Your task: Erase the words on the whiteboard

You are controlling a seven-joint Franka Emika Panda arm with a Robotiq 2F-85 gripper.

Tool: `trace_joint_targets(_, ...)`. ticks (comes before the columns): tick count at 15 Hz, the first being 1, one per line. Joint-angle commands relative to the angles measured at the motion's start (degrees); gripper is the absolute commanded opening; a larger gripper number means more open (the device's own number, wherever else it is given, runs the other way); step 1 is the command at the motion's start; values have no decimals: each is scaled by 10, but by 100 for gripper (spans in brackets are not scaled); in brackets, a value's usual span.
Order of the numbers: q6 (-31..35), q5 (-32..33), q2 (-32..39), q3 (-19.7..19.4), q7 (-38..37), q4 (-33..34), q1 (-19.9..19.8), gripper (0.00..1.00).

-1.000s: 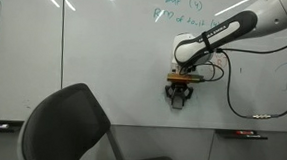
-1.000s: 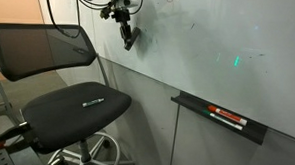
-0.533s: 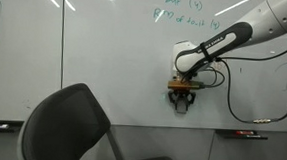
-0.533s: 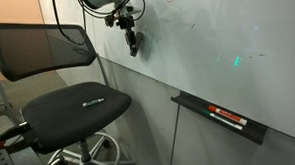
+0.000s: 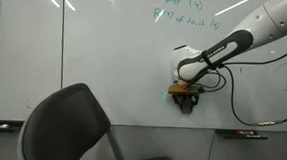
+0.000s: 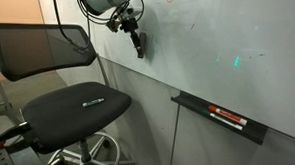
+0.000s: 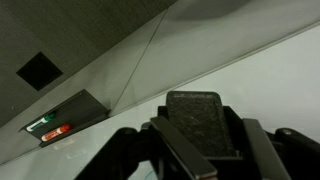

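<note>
Green handwritten words [image 5: 184,12] sit high on the whiteboard [image 5: 95,57]. My gripper [image 5: 187,99] hangs low in front of the board, well below the words, and is shut on a dark felt eraser [image 7: 203,124]. In the wrist view the eraser fills the space between the two black fingers, its felt face toward the white board surface. In an exterior view the gripper [image 6: 139,47] is close to the whiteboard [image 6: 229,46]; whether the eraser touches it I cannot tell.
A black office chair [image 5: 76,126] stands in front of the board; it also shows in an exterior view [image 6: 57,84]. A marker tray [image 6: 218,118] holding markers hangs under the board. A black cable [image 5: 244,114] droops from the arm.
The gripper with the eraser has moved sideways along the board, to the right in one exterior view, and slightly down. The eraser stays held.
</note>
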State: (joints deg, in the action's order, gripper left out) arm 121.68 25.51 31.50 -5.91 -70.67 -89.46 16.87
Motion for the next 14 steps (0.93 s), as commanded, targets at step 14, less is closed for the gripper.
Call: trace_joint_targets(14,60,125,-115,-6,-165,-113,-11,31)
